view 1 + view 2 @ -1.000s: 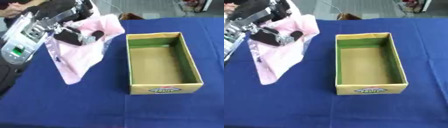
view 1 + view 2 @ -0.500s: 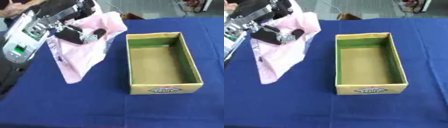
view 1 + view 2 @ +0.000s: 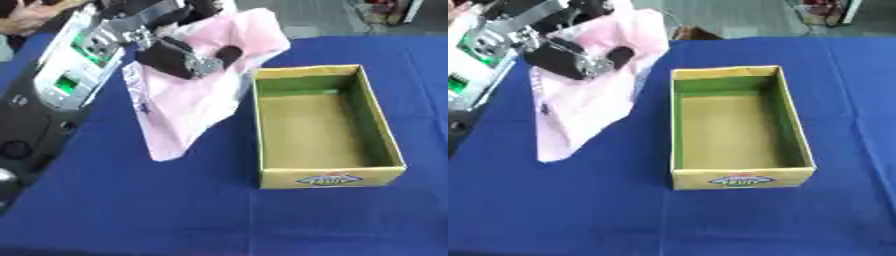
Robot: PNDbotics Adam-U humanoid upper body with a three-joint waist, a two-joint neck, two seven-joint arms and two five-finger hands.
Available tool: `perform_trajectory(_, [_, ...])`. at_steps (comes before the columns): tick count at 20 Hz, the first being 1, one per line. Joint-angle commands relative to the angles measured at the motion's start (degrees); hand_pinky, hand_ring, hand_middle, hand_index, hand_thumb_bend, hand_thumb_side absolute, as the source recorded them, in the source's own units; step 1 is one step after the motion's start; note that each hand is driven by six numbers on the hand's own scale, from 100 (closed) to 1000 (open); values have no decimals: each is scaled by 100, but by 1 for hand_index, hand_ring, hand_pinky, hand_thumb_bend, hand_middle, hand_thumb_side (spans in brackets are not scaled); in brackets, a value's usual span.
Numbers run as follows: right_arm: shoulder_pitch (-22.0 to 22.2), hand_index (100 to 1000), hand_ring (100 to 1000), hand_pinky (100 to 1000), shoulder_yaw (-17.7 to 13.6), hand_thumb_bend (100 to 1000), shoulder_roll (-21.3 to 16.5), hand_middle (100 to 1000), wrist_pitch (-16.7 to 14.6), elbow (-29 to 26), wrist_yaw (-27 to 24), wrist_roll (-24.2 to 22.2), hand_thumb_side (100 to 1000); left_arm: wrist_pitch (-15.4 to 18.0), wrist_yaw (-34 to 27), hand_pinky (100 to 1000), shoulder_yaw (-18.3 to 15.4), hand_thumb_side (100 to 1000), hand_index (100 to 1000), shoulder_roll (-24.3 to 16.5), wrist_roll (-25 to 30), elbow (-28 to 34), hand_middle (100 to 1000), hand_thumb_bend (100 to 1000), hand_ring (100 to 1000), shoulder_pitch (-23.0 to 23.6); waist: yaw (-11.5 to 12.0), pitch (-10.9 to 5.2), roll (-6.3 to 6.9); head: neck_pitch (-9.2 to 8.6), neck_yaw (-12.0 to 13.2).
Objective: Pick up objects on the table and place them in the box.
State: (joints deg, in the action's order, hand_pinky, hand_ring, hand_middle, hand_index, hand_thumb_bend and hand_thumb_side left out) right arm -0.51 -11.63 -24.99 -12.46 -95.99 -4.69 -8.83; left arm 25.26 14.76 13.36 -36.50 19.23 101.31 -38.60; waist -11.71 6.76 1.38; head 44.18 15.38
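The robot's left hand (image 3: 185, 56) had its fingers curled around the upper part of a pink plastic bag (image 3: 194, 105), holding it up so the bag hung down from the grip, its lower end reaching toward the blue table (image 3: 122, 210), though contact could not be made out. The bag's long axis ran from the hand down and slightly toward the robot. An open cardboard box (image 3: 325, 124) lay just beside the bag on its right, empty inside, with its long side running away from the robot. The move ahead seemed to turn on this: the box opening lay to the right of the held bag, so the bag needed carrying rightward over the near wall. Only the left hand showed; the right hand appeared in neither view. Counted: one bag, one box, one hand.
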Motion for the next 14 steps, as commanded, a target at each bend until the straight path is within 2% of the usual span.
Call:
perform_trajectory(1, [-115,931,599,480,16,593,-68,802,-9,-61,-42,-57,719,131,153,100,204,210,100,296,126,-360,100,224,100,-374,-60,-38,-51,-6,166])
perform_trajectory(5, [-220,931,599,480,82,593,-9,801,-8,-73,-80,-121,720,327,437,100,398,217,100,693,75,-949,100,214,100,-772,-211,27,-105,-6,334])
perform_trajectory(6, [-252,931,599,480,103,593,12,801,-9,-80,-91,-142,720,371,503,100,426,140,100,781,58,-1089,100,265,100,-852,-256,51,-120,-6,384])
perform_trajectory(7, [-277,931,599,480,118,593,25,801,-8,-84,-101,-159,720,419,562,100,445,219,100,851,38,-1210,100,212,100,-911,-290,72,-129,-6,421])
perform_trajectory(14, [-409,931,599,480,165,592,83,801,-1,-101,-141,-216,721,704,943,100,539,229,100,1217,-194,-1868,100,195,100,-1132,-438,174,-156,-6,505])
